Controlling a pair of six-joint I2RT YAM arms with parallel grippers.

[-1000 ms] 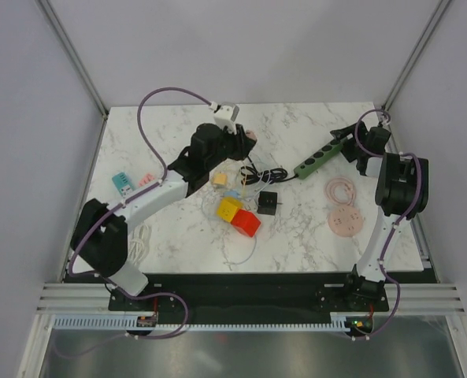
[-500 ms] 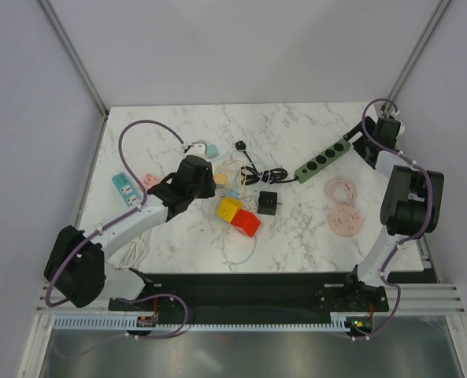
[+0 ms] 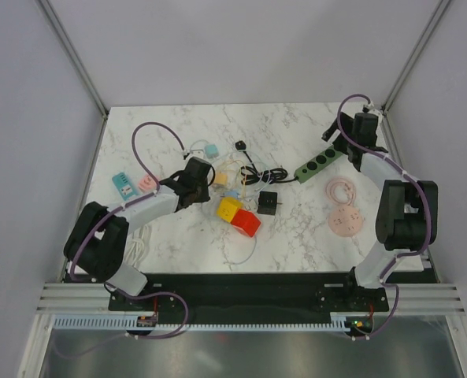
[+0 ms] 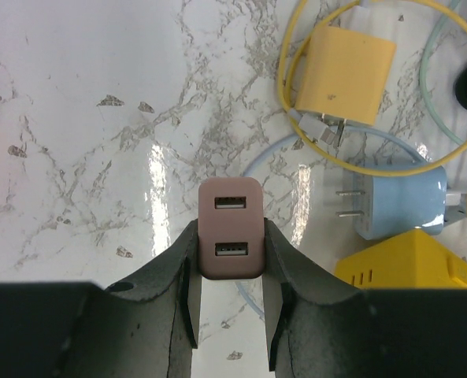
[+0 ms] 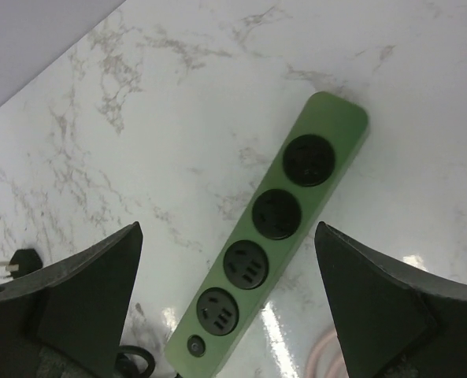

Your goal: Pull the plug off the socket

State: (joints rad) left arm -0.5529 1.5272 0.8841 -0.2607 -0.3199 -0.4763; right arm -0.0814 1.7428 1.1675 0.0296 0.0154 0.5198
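Plug's off the strip; the left gripper holds the plug.
Top: your plug (image 3: 239,145) is in the left gripper, left of the green strip (image 3: 321,160) and apart from it. Right gripper (image 3: 345,138) hovers at the strip's far end; left gripper (image 3: 192,175) is near the yellow cube (image 3: 229,209). Left wrist: left gripper clamped on a pink USB charger (image 4: 231,239). Right wrist: right gripper spread wide above the strip, its four sockets fully exposed.

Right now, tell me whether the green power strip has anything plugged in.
Empty. All four sockets of the green power strip show bare in the right wrist view.
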